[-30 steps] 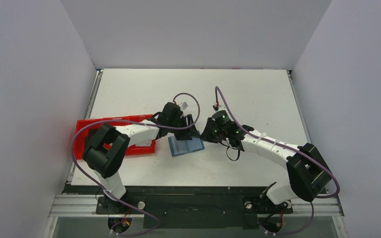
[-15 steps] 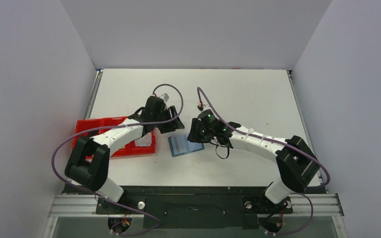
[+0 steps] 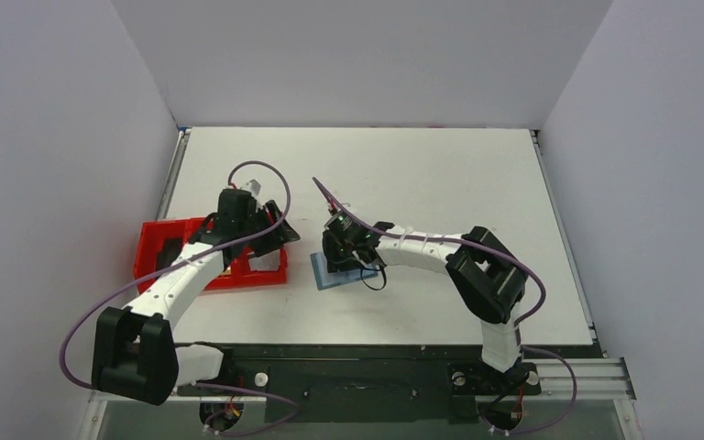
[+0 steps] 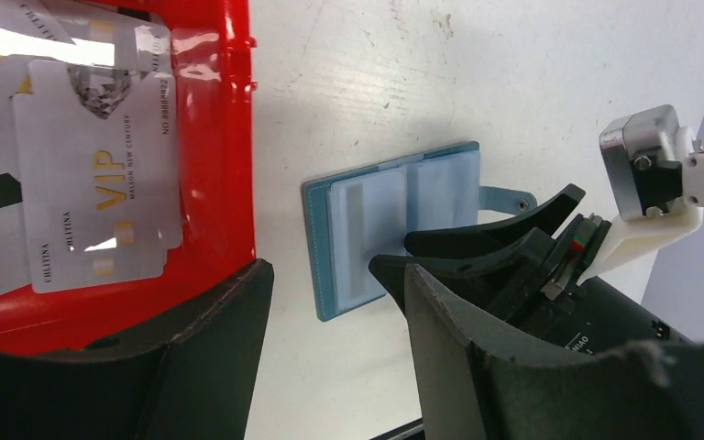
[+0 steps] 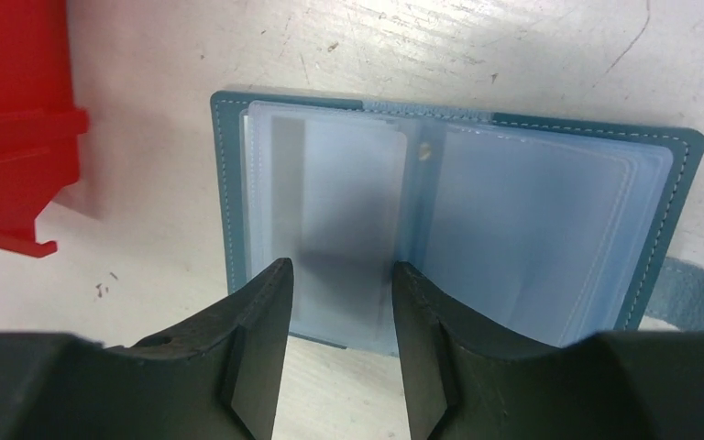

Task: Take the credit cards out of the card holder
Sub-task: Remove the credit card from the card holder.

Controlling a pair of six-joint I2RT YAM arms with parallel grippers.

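The card holder (image 5: 550, 220) lies open flat on the table, blue with frosted clear sleeves; it also shows in the left wrist view (image 4: 367, 229) and from above (image 3: 328, 279). My right gripper (image 5: 339, 273) hovers open just over its left page, nothing between the fingers. A greyish patch shows through that sleeve; I cannot tell if it is a card. Credit cards (image 4: 101, 183), a pale one printed VIP on top, lie in the red tray (image 4: 229, 137). My left gripper (image 4: 335, 275) is open and empty, between the tray's right edge and the holder.
The red tray (image 3: 160, 249) sits at the table's left edge, its right wall close to the holder. The holder's strap tab (image 5: 692, 289) sticks out to the right. White walls close in the table on three sides.
The left arm has swung left, away from the holder towards the tray. The right gripper has moved left over the holder and its jaws have spread apart.
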